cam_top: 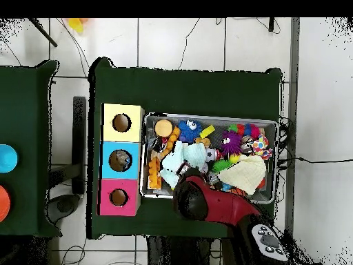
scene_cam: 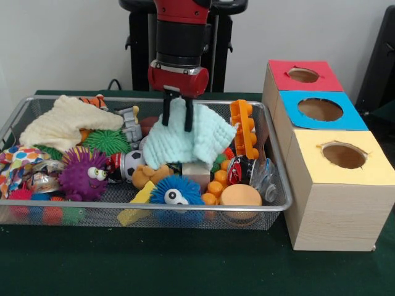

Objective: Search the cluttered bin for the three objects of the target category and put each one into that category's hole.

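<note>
The wire mesh bin [scene_cam: 279, 188] sits on the green table, full of toys and cloths; it also shows in the overhead view [cam_top: 278, 148]. My gripper [scene_cam: 178, 116] hangs over the bin's middle, partly open around the top of a mint-green cloth [scene_cam: 199, 140] that droops from its fingers above the clutter. In the overhead view the cloth [cam_top: 176, 163] lies at the bin's left part, and the red arm [cam_top: 207, 201] hides the gripper. The hole [scene_cam: 320, 109] in the blue-topped box is to the right of the bin; it also shows in the overhead view [cam_top: 120, 161].
A red-topped box [scene_cam: 302, 86] and a yellow-topped box [scene_cam: 370, 157] flank the blue one. In the bin lie a cream cloth [scene_cam: 65, 123], a purple spiky ball [scene_cam: 80, 176], a blue spiky ball [scene_cam: 176, 192], a green spiky ball [scene_cam: 106, 142] and an orange plastic toy [scene_cam: 244, 129].
</note>
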You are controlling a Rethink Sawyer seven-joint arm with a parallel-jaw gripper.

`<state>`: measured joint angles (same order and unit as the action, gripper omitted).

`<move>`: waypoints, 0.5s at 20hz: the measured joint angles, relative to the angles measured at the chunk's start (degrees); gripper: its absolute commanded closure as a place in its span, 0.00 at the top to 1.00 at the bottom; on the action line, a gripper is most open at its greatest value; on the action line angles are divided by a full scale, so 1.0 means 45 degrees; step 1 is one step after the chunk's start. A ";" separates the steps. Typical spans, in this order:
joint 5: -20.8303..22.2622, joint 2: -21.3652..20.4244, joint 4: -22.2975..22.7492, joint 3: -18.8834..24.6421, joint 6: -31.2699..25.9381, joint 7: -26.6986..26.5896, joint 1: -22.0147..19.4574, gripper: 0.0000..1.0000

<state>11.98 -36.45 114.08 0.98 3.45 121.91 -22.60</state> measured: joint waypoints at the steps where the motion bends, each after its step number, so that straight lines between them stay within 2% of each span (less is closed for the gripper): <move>1: 0.0000 0.0001 0.0013 0.0013 0.0000 0.0000 -0.0013 1.00; 10: -0.0001 0.0012 0.0063 0.0369 0.0000 0.0000 -0.0054 1.00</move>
<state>11.98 -36.39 114.37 2.64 3.45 121.91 -22.84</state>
